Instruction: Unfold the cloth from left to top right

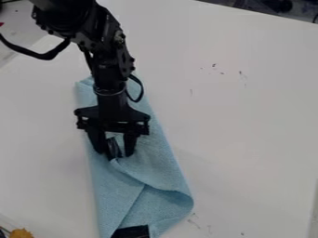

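Cloth: light blue cloth [166,167], lying on the white table [248,116] as 1 long, narrow shape, under the gripper and running down toward the near edge from where I stand
Gripper: black gripper [116,155], over the cloth's middle at the top of a fold line; 2 fingers spread, blue showing in the gap, no clear pinch
Folds: at least 2 edges show on the lower half, 1 slanting from beside the fingertips to a rounded bend at lower right
Black object: black thing [131,231] at the cloth's bottom end, can't tell what
Done: not much, I'd judge; cloth looks mostly folded, layers overlapping
Left: most of it; likely grip a top layer, draw it toward top right, lay it flat
Risk: may catch 2 layers and drag the whole cloth
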`<action>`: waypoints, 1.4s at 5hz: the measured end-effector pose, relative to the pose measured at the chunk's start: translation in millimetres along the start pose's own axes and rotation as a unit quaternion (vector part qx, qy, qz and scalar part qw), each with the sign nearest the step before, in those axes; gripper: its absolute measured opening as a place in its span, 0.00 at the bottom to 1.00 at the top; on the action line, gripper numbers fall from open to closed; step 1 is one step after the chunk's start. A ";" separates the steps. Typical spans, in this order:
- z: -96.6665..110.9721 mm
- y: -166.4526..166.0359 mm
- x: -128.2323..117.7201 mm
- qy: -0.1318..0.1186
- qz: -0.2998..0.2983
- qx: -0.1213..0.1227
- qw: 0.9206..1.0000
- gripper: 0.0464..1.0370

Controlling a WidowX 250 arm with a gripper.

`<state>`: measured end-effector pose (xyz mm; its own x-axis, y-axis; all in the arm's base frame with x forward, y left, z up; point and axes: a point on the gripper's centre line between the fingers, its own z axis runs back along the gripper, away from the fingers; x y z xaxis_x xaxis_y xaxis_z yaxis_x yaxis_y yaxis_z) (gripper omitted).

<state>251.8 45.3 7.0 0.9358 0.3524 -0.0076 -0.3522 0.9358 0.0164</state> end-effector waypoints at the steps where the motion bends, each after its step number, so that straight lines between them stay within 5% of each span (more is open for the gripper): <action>1: 3.9 2.0 -2.8 0.000 0.004 0.004 1.000 0.68; 3: 2.5 3.8 -8.3 0.000 0.007 0.008 1.000 0.17; 4: 2.8 2.4 -7.5 -0.002 0.008 0.006 1.000 0.05; 5: 14.8 -13.9 -2.8 -0.009 -0.013 0.020 1.000 0.02; 6: 43.3 -51.7 22.1 -0.048 -0.056 0.038 0.997 0.02; 7: 44.2 -90.6 40.8 -0.053 -0.098 0.043 0.993 0.02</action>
<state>322.4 -25.7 49.4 0.9841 0.1553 0.0862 -0.1644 0.9801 0.1110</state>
